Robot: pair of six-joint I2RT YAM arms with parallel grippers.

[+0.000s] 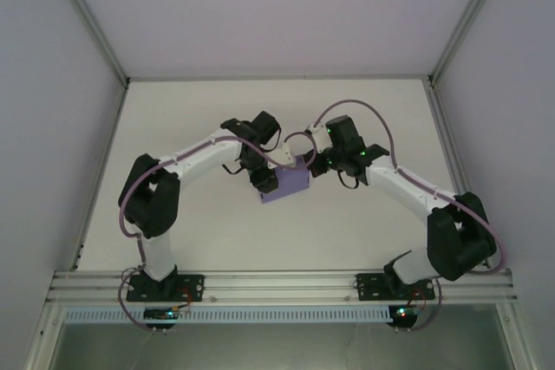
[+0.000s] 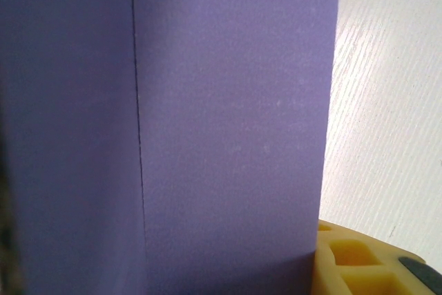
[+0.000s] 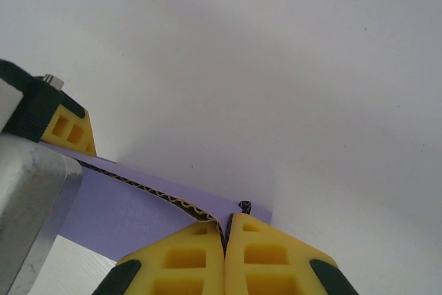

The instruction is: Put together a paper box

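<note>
The lavender paper box (image 1: 287, 185) is held above the table's middle between both arms. My left gripper (image 1: 264, 178) is at its left end. In the left wrist view the purple card (image 2: 228, 129), with a crease line down its left part, presses against my yellow right finger (image 2: 349, 260). The other finger is hidden behind the card. My right gripper (image 1: 310, 165) is at the box's right corner. Its yellow fingers (image 3: 273, 257) are shut on the corrugated edge of a purple flap (image 3: 131, 212). The left gripper's finger (image 3: 68, 128) rests at the flap's far end.
The white table (image 1: 364, 119) has grey walls at the back and both sides. An aluminium rail (image 1: 277, 283) runs along the near edge with both arm bases on it. Purple cables loop over each arm.
</note>
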